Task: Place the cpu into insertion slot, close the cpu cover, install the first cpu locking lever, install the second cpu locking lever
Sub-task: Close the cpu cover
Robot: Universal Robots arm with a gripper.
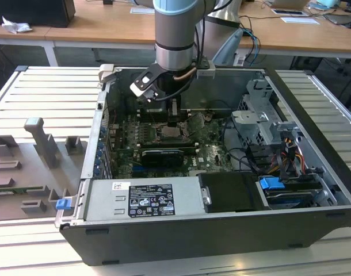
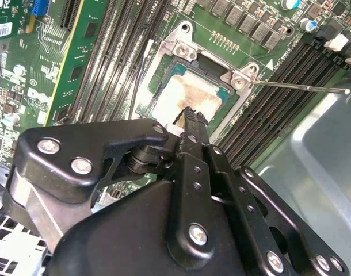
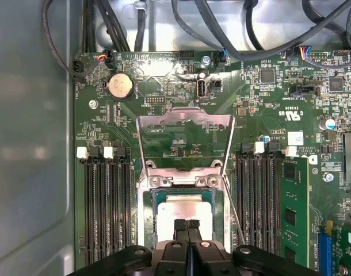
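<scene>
The cpu, a pale metal square, lies flat inside the insertion slot on the green board. The cpu cover stands swung open, away from the slot, hinged at the slot's edge. My gripper hangs directly over the cpu with its black fingertips shut together, at or just above the chip's top; nothing is between them. A thin locking lever sticks out unlatched beside the slot. In the exterior view the gripper reaches down into the open computer case over the slot.
Long black memory slots flank the socket on both sides. A coin battery and cables lie beyond the cover. The case holds a power supply, a drive cage and a black card.
</scene>
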